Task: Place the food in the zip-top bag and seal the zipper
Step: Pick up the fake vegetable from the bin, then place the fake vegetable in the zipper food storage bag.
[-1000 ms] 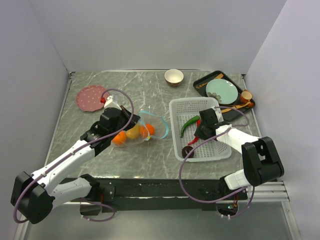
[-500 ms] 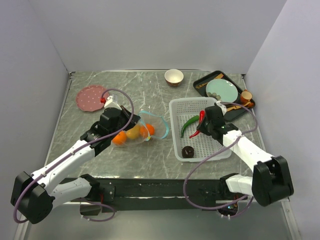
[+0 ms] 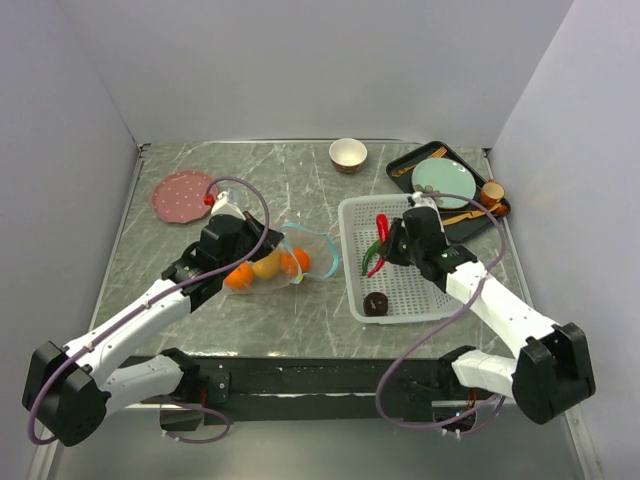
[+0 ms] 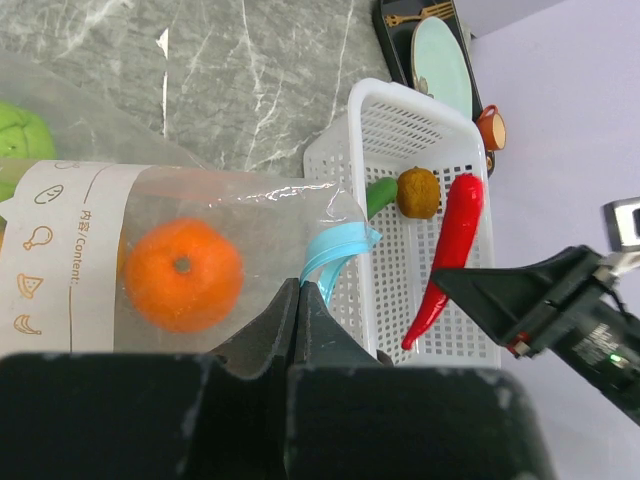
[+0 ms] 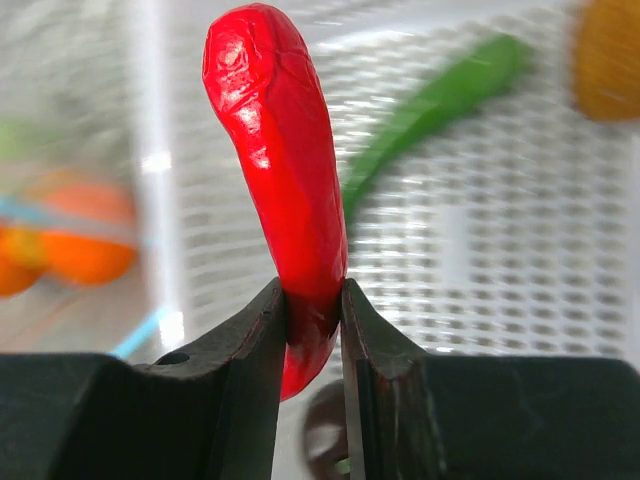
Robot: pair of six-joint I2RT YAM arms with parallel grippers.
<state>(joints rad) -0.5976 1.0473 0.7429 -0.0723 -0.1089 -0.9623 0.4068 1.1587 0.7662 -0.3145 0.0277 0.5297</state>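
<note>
The clear zip-top bag (image 3: 285,258) lies left of centre with its mouth gaping toward the basket. It holds oranges (image 4: 182,274), a yellow-orange fruit (image 3: 265,265) and a green round fruit (image 4: 20,140). My left gripper (image 4: 298,286) is shut on the bag's edge at the teal zipper (image 4: 335,245). Above the white basket's (image 3: 440,300) left side, my right gripper (image 5: 315,300) is shut on the red chili (image 5: 280,170), which points up. The green chili (image 5: 430,105), brown kiwi (image 4: 418,192) and dark donut piece (image 3: 376,303) lie in the basket.
A tan bowl (image 3: 347,154) stands at the back. A black tray (image 3: 400,163) with a teal plate (image 3: 445,182) and an orange cup (image 3: 492,192) sits at back right. A pink plate (image 3: 184,194) lies at back left.
My right gripper has lifted the red chili off the basket floor. The left gripper and the bag have stayed put.
</note>
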